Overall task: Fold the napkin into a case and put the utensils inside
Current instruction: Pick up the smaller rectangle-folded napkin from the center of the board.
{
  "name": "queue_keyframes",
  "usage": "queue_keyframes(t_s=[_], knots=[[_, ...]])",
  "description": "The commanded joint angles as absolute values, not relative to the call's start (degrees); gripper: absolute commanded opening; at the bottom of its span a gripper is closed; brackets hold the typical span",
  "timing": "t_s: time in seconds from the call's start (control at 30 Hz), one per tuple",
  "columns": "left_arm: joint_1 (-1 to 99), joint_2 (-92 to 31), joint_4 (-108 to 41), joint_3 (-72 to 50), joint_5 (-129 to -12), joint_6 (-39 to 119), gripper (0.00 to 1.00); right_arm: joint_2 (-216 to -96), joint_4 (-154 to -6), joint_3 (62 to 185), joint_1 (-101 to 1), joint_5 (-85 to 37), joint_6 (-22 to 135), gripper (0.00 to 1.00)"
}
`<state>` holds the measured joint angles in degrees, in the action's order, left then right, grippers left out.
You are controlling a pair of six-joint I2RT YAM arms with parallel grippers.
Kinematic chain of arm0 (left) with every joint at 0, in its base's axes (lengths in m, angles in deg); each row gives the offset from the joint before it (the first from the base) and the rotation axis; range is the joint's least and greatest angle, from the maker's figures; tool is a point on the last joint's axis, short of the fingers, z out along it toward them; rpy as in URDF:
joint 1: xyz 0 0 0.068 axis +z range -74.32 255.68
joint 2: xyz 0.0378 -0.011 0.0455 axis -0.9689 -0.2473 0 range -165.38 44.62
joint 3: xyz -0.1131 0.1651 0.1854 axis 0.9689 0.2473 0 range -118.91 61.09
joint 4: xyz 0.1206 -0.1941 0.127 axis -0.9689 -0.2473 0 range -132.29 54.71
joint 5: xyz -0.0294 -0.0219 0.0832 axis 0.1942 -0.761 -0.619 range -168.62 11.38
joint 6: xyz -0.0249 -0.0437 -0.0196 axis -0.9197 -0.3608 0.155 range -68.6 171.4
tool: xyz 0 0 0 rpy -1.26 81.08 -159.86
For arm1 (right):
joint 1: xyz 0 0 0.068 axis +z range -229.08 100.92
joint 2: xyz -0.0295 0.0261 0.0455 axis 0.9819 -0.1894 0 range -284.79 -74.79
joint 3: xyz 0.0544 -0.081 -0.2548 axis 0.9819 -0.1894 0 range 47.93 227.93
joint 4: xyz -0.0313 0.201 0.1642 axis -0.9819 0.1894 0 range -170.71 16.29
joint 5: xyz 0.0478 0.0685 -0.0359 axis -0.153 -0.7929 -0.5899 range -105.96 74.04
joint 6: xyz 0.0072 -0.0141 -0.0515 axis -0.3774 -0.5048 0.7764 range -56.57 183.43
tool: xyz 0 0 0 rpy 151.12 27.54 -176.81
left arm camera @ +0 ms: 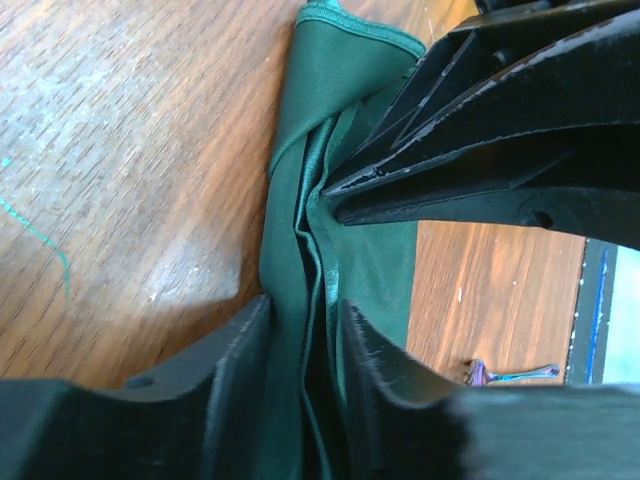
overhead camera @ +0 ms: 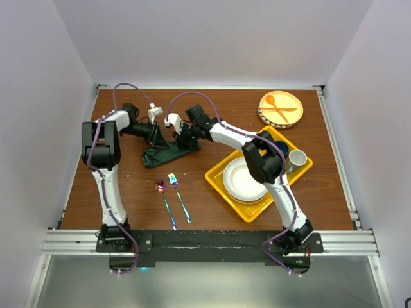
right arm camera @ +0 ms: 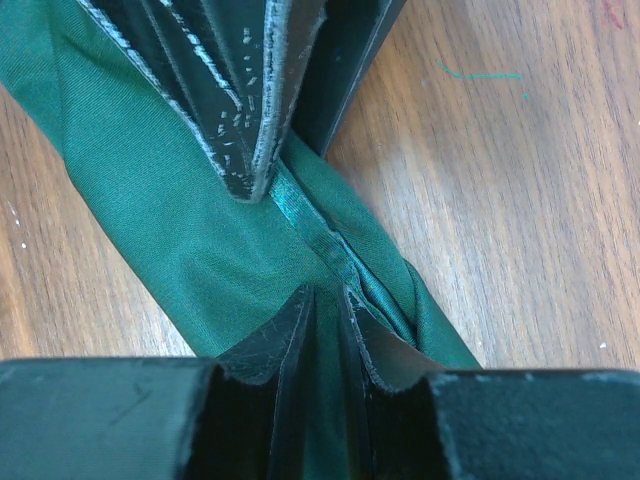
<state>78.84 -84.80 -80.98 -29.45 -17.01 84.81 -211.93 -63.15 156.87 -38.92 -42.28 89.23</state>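
Green napkin (overhead camera: pixel 154 157) lies bunched toward the desk's (overhead camera: pixel 115 186) nine o'clock, left gripper (left arm camera: pixel 305 310) closing on its folds and right gripper (right arm camera: pixel 300 242) resting on them; metal spoon (overhead camera: pixel 166 204) and fork (overhead camera: pixel 180 196) lie at its six o'clock.

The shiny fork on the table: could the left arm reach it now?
Probably: the fork lies on the bare table nearby, but the left gripper first must leave the napkin.
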Motion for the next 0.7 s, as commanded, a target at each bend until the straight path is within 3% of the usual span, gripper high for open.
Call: queue_keyframes(t_s=[0.0, 0.1, 0.27, 0.43, 0.57, 0.67], knots=[[78.58, -87.04, -79.85, -29.87, -16.4, 82.44, 0.33, -212.43, -61.03, 156.83, -38.91, -40.74, 90.67, 0.2], [78.49, -87.48, -78.88, -29.87, -15.78, 81.38, 0.24, -212.6, -60.94, 157.09, -38.91, -40.65, 90.76, 0.2], [78.67, -86.86, -78.09, -29.61, -16.13, 80.76, 0.0, -212.43, -60.94, 157.88, -38.91, -40.74, 90.23, 0.22], [78.67, -81.78, -74.23, -28.12, -20.15, 79.61, 0.0, -211.38, -61.2, 161.04, -39.35, -41.0, 85.15, 0.33], [79.02, -76.15, -71.67, -26.36, -24.47, 80.31, 0.0, -209.44, -61.99, 164.46, -40.84, -44.42, 76.2, 0.52], [79.02, -73.6, -70.71, -25.66, -27.02, 82.24, 0.0, -207.86, -63.13, 166.93, -42.6, -48.38, 70.57, 0.58]])
